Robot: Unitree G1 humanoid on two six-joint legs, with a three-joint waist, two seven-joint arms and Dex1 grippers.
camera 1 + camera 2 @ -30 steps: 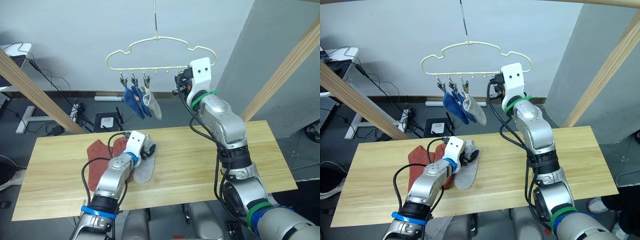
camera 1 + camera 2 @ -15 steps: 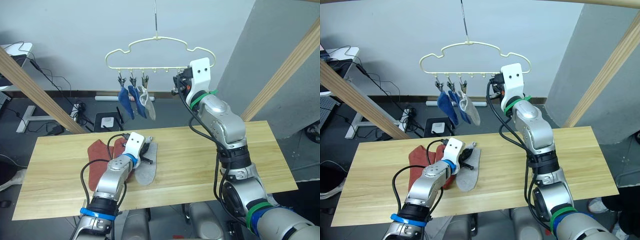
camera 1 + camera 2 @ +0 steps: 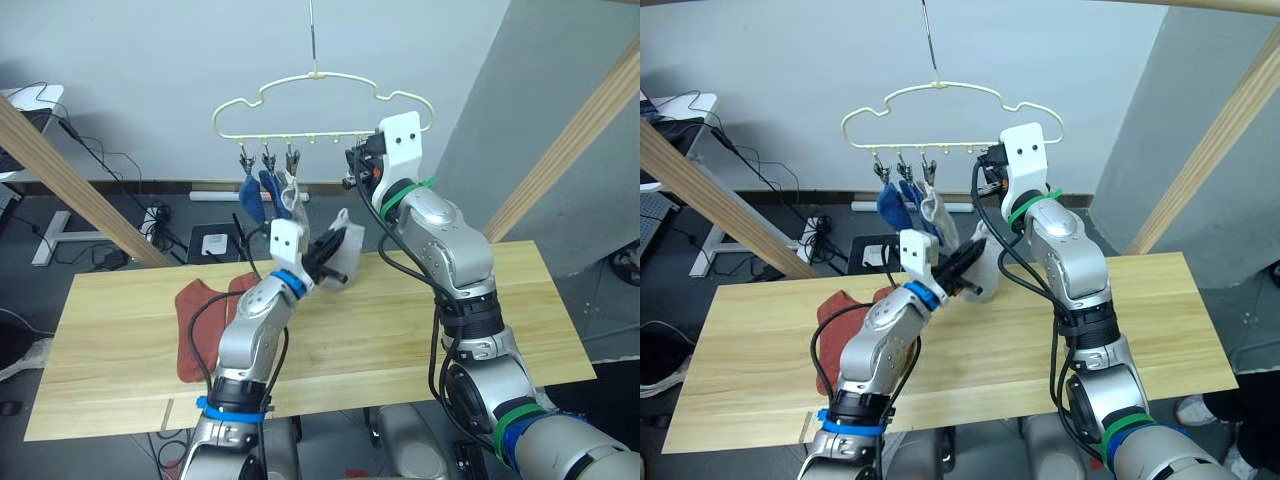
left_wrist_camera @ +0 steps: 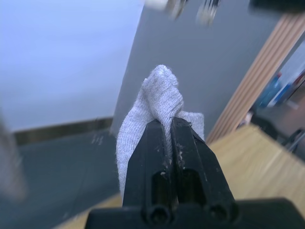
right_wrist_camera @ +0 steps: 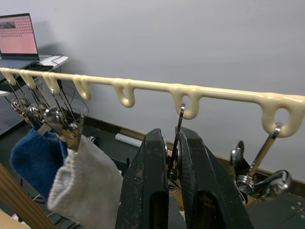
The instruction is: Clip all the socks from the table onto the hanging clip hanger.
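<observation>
1. Grey sock (image 4: 152, 107) pinched in left end effector (image 4: 171, 126), raised above surface (image 3: 400, 330).
2. Right end effector (image 5: 172, 143) squeezed on a hanger (image 3: 320, 105) clip (image 5: 177, 138).
3. Red socks (image 3: 200, 310) flat on surface.

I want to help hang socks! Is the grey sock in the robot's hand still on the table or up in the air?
Up in the air. The left gripper is shut on the grey sock, holding it above the table, below the hanger.
</observation>
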